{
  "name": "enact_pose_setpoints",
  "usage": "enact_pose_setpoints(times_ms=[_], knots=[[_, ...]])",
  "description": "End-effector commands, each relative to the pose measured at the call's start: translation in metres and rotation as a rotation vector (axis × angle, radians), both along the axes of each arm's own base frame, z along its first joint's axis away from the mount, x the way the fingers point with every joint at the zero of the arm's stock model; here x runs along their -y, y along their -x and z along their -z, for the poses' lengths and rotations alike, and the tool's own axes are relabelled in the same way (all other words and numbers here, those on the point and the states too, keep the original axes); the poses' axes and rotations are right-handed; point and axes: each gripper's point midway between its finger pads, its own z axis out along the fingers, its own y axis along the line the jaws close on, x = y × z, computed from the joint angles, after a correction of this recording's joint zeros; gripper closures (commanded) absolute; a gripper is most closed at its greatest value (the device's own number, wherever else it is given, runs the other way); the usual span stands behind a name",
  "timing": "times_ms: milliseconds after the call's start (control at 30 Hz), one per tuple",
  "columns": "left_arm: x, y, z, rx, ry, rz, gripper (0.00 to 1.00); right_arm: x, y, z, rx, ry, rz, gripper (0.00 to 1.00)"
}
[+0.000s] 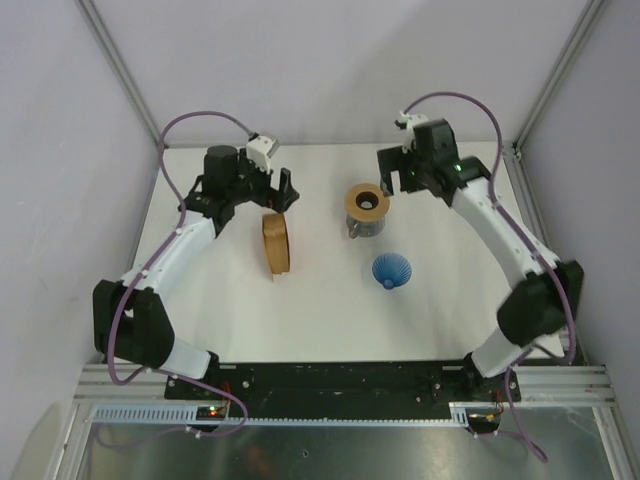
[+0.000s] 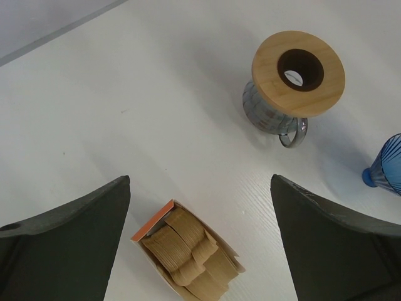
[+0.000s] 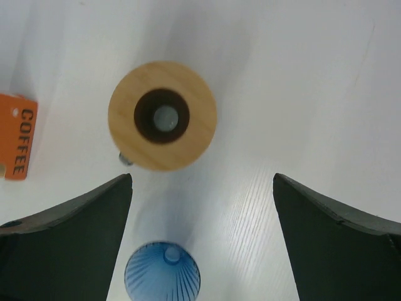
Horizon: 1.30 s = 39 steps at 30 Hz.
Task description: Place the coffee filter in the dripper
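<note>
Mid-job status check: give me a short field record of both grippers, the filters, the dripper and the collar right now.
left gripper: open, empty, near the filter stack
right gripper: open, empty, near the wooden ring
filter stack: in its orange pack on the table; no single sheet seen apart
dripper: blue cone on the table, no filter in it
wooden ring: on the glass jug, apart from the dripper

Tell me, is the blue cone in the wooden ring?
Out. The dripper sits apart from the wooden ring, whose hole is empty.
</note>
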Motion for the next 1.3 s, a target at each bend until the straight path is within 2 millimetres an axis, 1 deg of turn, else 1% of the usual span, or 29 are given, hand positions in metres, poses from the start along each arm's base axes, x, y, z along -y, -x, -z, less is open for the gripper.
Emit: enact_pose_setpoints(times_ms=[0,33,67,100,167,233,300,433,533,600,667,733,800,900,933,1000,1067,1133,1267], knots=[[0.013,0.005,-0.016,0.039,0.019,0.051,0.02,0.007,0.033,-0.017,0.113,-0.067,-0.027,0.02],[0.013,0.005,-0.016,0.038,0.018,0.051,0.02,0.009,0.045,-0.009,0.086,-0.064,-0.023,0.03],[0.013,0.006,-0.014,0.037,0.016,0.052,0.02,0.015,0.059,0.004,0.04,-0.046,0.0,0.06],[0.013,0.006,-0.013,0.036,0.015,0.052,0.02,0.018,0.074,0.02,-0.016,-0.019,0.008,0.08],[0.013,0.007,-0.011,0.033,0.011,0.05,0.02,0.023,0.099,0.045,-0.106,0.047,0.025,0.13],[0.013,0.007,-0.011,0.031,0.011,0.05,0.02,0.029,0.119,0.064,-0.172,0.11,0.043,0.16],[0.013,0.008,-0.01,0.029,0.013,0.05,0.02,0.03,0.135,0.08,-0.222,0.13,0.042,0.18],[0.013,0.008,-0.01,0.026,0.016,0.051,0.02,0.024,0.153,0.11,-0.29,0.092,0.025,0.22],[0.013,0.008,-0.011,0.03,0.015,0.049,0.02,0.018,0.16,0.138,-0.339,0.064,0.012,0.27],[0.012,0.008,-0.011,0.032,0.012,0.046,0.02,0.016,0.16,0.152,-0.359,0.066,0.01,0.32],[0.011,0.008,-0.012,0.035,0.01,0.045,0.02,0.012,0.16,0.161,-0.378,0.061,0.001,0.4],[0.011,0.008,-0.012,0.036,0.007,0.043,0.02,0.007,0.158,0.166,-0.389,0.048,-0.012,0.51],[0.011,0.008,-0.011,0.037,0.005,0.043,0.02,0.004,0.158,0.17,-0.397,0.039,-0.019,0.62],[0.01,0.007,-0.01,0.037,0.001,0.041,0.01,0.004,0.156,0.17,-0.393,0.038,-0.018,0.83],[0.01,0.007,-0.01,0.037,-0.001,0.041,0.01,0.005,0.155,0.167,-0.384,0.04,-0.013,0.89],[0.01,0.007,-0.01,0.039,-0.004,0.041,0.01,0.009,0.153,0.159,-0.364,0.05,0.001,0.97],[0.01,0.006,-0.01,0.039,-0.004,0.041,0.01,0.014,0.149,0.147,-0.337,0.061,0.015,0.99],[0.011,0.005,-0.009,0.037,-0.004,0.043,0.01,0.02,0.142,0.128,-0.307,0.061,0.027,1.0],[0.011,0.006,-0.007,0.03,-0.002,0.045,0.01,0.03,0.118,0.075,-0.216,0.039,0.046,1.0]])
